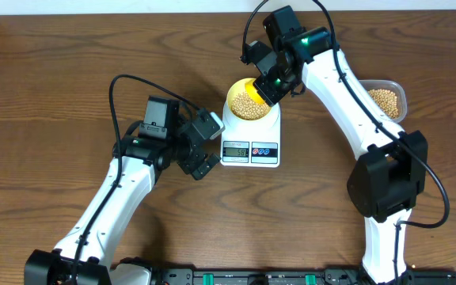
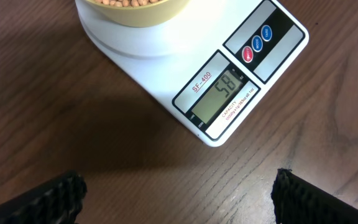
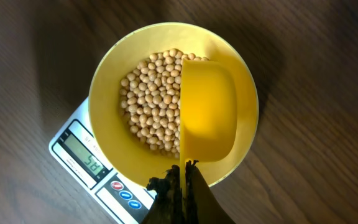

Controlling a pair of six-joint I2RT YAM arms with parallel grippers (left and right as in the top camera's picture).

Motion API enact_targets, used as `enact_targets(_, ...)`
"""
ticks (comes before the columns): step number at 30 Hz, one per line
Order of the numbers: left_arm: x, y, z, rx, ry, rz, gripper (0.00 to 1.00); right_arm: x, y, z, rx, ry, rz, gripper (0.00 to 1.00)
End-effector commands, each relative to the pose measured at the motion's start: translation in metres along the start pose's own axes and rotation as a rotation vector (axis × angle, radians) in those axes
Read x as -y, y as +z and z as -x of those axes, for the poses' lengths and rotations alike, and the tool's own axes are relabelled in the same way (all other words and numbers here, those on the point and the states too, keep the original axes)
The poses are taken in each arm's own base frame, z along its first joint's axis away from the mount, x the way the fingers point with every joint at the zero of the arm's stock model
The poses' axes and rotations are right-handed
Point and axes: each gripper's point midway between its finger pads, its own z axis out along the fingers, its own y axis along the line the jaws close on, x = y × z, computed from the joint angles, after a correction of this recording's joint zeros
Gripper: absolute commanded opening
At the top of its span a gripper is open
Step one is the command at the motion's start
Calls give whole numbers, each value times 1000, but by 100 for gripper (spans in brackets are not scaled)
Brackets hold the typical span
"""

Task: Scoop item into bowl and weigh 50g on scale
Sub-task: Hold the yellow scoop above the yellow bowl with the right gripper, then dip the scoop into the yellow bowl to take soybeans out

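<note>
The pale yellow bowl [image 1: 249, 101] sits on the white scale [image 1: 251, 146] and holds tan beans [image 1: 248, 100]. The right wrist view shows the bowl [image 3: 114, 93], the beans [image 3: 151, 99] and the scale display [image 3: 84, 155]. My right gripper [image 3: 184, 171] is shut on the handle of a yellow scoop [image 3: 207, 109], turned on its side over the bowl; it shows overhead too [image 1: 274, 79]. My left gripper [image 2: 179, 199] is open and empty above the wood beside the scale [image 2: 219, 93], whose display reads 58. It is left of the scale overhead [image 1: 204, 150].
A clear plastic container [image 1: 388, 100] with more beans stands at the right, behind the right arm. The scale's red and blue buttons [image 2: 257, 42] face the front. The bowl's rim [image 2: 135, 15] shows at the top of the left wrist view.
</note>
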Motion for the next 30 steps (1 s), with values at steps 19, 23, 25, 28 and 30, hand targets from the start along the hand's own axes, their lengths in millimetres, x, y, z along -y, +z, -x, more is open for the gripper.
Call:
enact_targets(19, 0, -4, 3, 18, 15, 0, 98, -7, 24, -9, -60, -24, 26, 1)
enact_targets(23, 0, -4, 3, 18, 15, 0, 98, -13, 25, -8, -62, -33, 30, 1)
enact_targets(25, 0, -4, 3, 18, 15, 0, 97, -14, 25, -9, -67, -35, 33, 1)
enact_targets(28, 0, -4, 3, 18, 15, 0, 98, -18, 25, -10, -71, -37, 44, 1)
enact_targets(30, 0, -4, 3, 18, 15, 0, 98, -23, 25, -9, -64, -35, 74, 1)
